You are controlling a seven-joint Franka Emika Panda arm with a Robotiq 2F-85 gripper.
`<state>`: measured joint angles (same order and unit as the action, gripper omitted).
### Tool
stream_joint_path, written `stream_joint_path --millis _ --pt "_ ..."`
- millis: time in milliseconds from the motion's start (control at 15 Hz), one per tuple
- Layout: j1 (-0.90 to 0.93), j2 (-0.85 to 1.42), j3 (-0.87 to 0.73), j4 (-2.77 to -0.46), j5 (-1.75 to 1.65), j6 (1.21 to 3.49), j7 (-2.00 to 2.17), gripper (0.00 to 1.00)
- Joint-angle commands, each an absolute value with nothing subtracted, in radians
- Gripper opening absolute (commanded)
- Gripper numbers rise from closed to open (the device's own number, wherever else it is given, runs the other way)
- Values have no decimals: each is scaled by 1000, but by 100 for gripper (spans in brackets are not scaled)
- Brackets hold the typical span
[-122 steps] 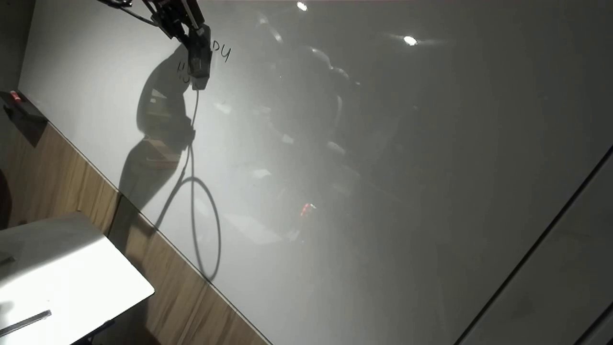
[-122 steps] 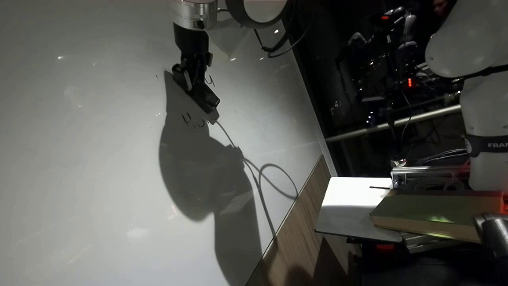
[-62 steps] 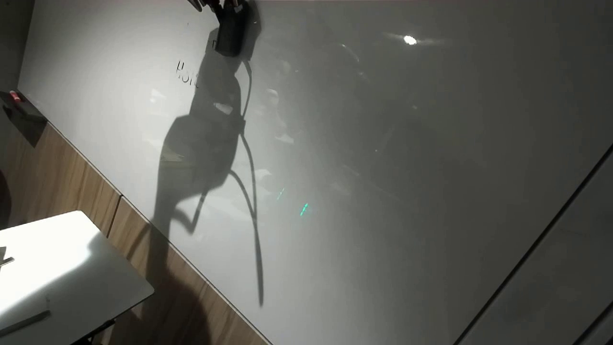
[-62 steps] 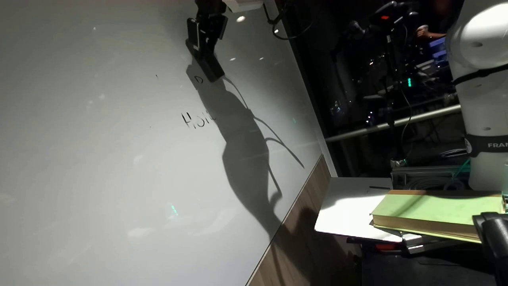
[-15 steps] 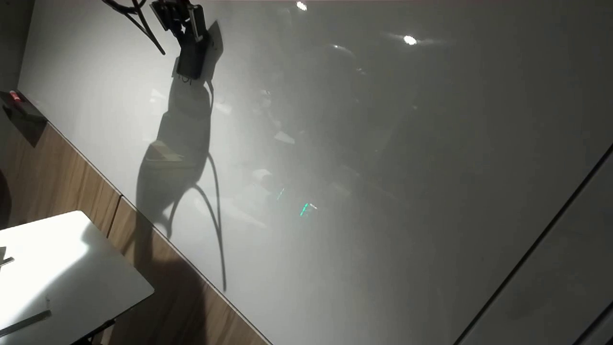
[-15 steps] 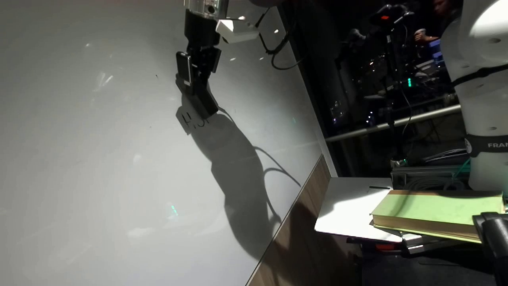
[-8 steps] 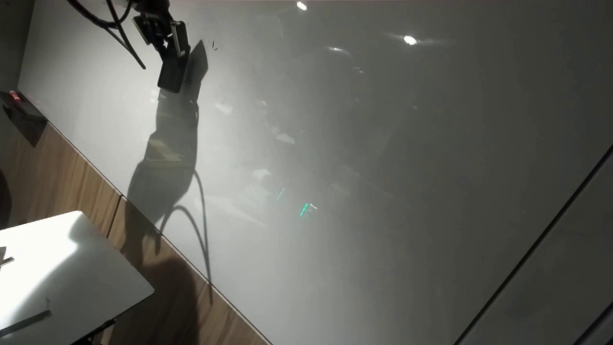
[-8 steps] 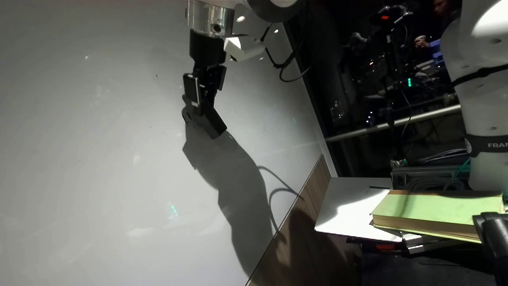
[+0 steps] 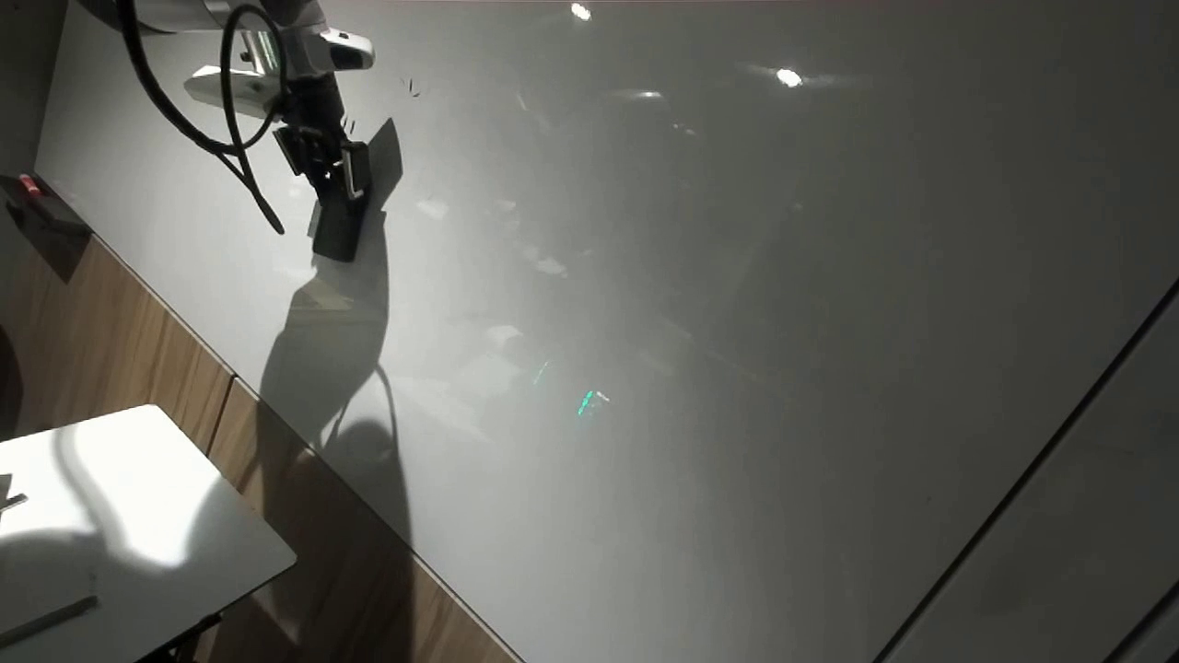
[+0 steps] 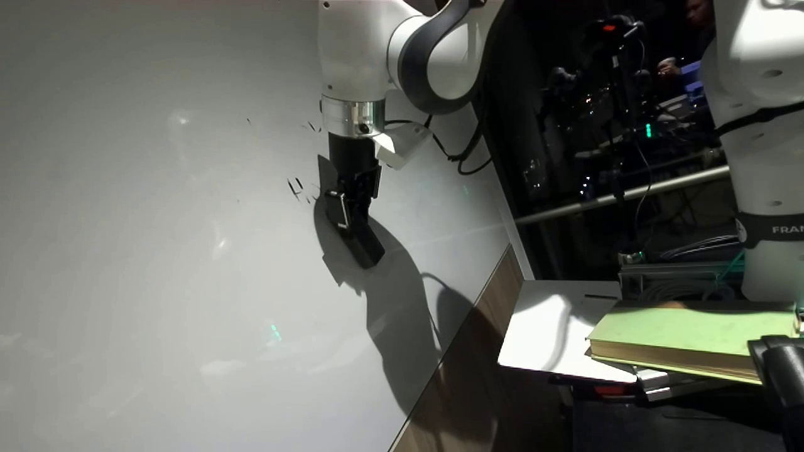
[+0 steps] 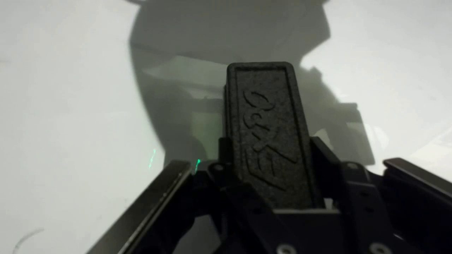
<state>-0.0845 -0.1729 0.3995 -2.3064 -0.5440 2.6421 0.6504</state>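
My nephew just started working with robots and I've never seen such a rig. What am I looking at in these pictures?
The machine is a robot arm; the grasping part at its tip is called the end effector. Two of the current pictures are taken from outside the robot, from different places. The third is a close-up from its wrist.

The end effector is closed on a dark block, perhaps an eraser, with lettering on it. Behind it is a large white board bearing a few dark marks. Whether block and board touch, I can't tell.

An exterior view also shows what looks like a green book by a white panel.
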Motion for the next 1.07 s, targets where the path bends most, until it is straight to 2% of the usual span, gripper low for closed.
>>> stream_joint_path --millis 0,333,533,1000 --pt "-121 -102 396 -2256 -614 2666 695 30" --pt "-84 -183 395 -2252 -549 2623 671 30" --pt "-3 -242 336 -2208 -519 2558 650 30" --pt "41 -287 391 -2072 -529 2452 682 30"
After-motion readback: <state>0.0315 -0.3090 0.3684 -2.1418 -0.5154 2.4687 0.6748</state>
